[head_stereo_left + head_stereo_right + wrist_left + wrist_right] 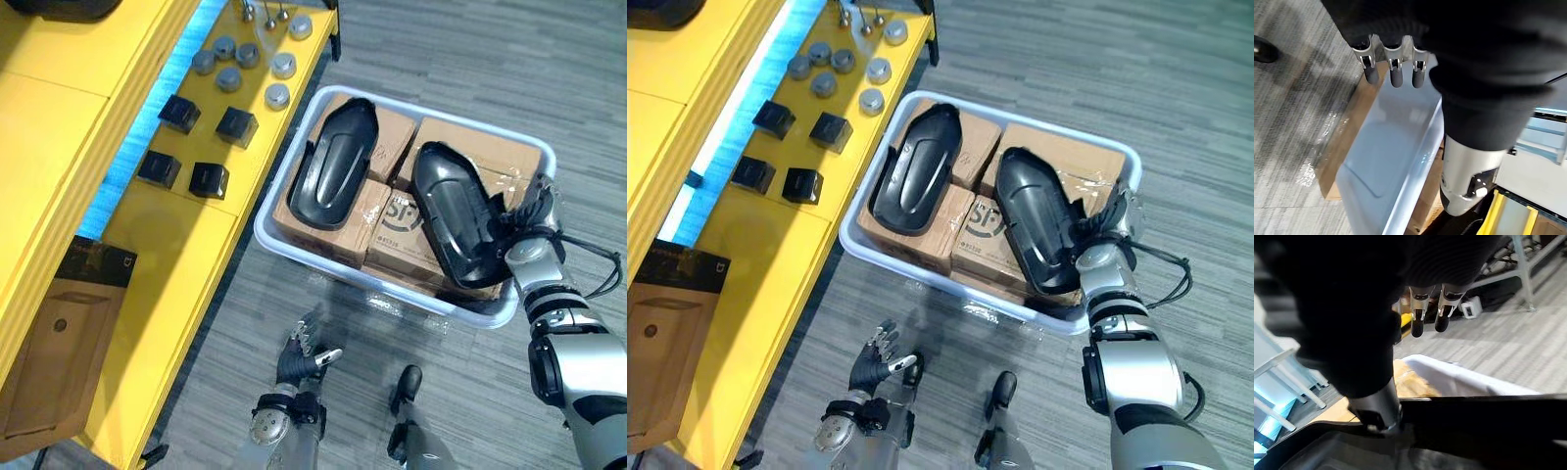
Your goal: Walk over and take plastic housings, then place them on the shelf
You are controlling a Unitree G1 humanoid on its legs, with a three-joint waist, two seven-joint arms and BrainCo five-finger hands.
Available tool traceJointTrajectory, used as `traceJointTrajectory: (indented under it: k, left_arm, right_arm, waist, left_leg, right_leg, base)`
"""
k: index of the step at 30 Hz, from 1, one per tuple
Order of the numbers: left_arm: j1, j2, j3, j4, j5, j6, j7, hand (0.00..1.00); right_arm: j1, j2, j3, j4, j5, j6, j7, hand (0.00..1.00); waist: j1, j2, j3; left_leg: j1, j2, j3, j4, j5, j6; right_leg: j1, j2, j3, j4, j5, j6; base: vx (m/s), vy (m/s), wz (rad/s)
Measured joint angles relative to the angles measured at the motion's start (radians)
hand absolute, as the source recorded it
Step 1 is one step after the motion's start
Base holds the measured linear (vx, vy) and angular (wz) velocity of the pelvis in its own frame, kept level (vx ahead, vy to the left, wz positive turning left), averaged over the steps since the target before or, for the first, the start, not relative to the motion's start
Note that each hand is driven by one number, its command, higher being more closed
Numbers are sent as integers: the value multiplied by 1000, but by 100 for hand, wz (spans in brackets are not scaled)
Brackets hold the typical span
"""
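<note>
Plastic housing on the right [451, 211] has the right hand [532, 223] at its outer edge, fingers [1417, 325] straight, thumb against the black rim. It lies beside a second housing [335, 164] on cardboard boxes [328, 230] in a white bin [431, 114]. The left hand [299, 360] hangs loosely open over the floor beside the yellow shelf [167, 235].

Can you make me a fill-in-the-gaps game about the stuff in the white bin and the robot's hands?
1. The white bin holds ___ black housings.
2. The housings lie on brown ___ boxes.
3. The shelf beside the bin is ___.
4. The right hand is at the end of one housing, and the left hand hangs low over the grey ___.

Missing words: two, cardboard, yellow, floor.
</note>
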Motion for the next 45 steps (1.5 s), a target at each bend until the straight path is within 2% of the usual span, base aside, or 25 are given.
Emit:
traceJointTrajectory:
  k: [5,6,13,19,26,32,34,36,39,40,43,45]
  left_arm:
    - [-25,-9,-18,22,-4,-1,16,0]
    - [-39,-11,-31,34,-4,-1,17,0]
    - [-45,-37,-34,55,-4,1,18,0]
    - [-44,-42,-15,54,-4,3,18,0]
    - [-36,-50,20,3,-3,10,19,0]
    - [-13,-35,55,-91,-3,7,38,0]
    - [1,-29,74,-144,-4,6,42,0]
    - [-1,-18,81,-180,-4,-1,50,0]
    - [-16,10,83,-210,-5,-15,62,0]
    - [-32,22,81,-217,-7,-16,63,0]
    - [-72,33,79,-217,-24,-17,66,0]
    - [-106,33,78,-217,-25,-18,71,0]
  right_arm:
    - [-44,-50,57,87,6,-8,20,0]
    - [-49,-70,63,109,7,-9,24,100]
    - [-98,-187,115,173,35,-14,54,100]
    - [-98,-195,109,193,-5,-8,91,100]
    - [-6,-126,44,165,-35,13,101,100]
    - [114,-28,15,-12,-46,15,56,100]
    - [179,11,12,-137,-50,25,34,100]
    - [224,42,12,-244,-81,25,19,100]
    - [267,100,13,-355,-119,24,1,100]
    - [298,125,12,-388,-133,24,-2,100]
    - [355,172,12,-455,-145,25,-2,100]
    - [390,201,12,-515,-157,25,-3,100]
  waist:
    - [18,11,6]
    - [25,22,11]
    - [61,34,16]
    - [65,34,16]
    - [51,38,17]
    - [13,36,18]
    - [-9,33,17]
    - [-21,24,11]
    - [-35,-6,-11]
    - [-38,-27,-32]
    - [-43,-59,-57]
    - [-61,-69,-79]
  left_leg:
    - [-52,-4,-23,11,0,0]
    - [-66,-6,-33,16,0,-1]
    - [-109,-13,-63,25,1,-4]
    - [-92,-12,-54,28,1,-4]
    - [1,-9,-44,-14,6,-2]
    - [86,-2,-23,-61,20,1]
    - [136,3,-18,-84,22,0]
    - [163,7,-8,-98,23,0]
    - [190,17,13,-123,24,-1]
    - [200,23,20,-134,27,-7]
    - [240,31,37,-151,29,-9]
    - [253,31,40,-154,29,-9]
  right_leg:
    - [-36,0,-14,-1,1,-1]
    - [-42,0,-28,-1,1,-1]
    - [-65,-1,-56,0,0,-1]
    - [-53,-1,-52,1,0,-1]
    - [16,-4,-47,0,-9,-2]
    - [72,-5,-27,-5,-10,1]
    - [114,-2,-24,-17,-11,1]
    - [134,2,-17,-28,-11,2]
    - [148,14,4,-47,-9,0]
    - [153,20,10,-54,-8,-2]
    - [180,28,30,-69,-8,-2]
    - [193,30,33,-76,-7,-2]
  base:
    - [30,-12,8]
    - [28,-15,19]
    - [35,-11,11]
    - [40,-23,-2]
    - [37,-42,-1]
    - [48,-49,-7]
    - [46,-55,-4]
    - [32,-53,-12]
    - [24,-60,-18]
    - [27,-65,-15]
    - [44,-52,-18]
    - [32,-34,-11]
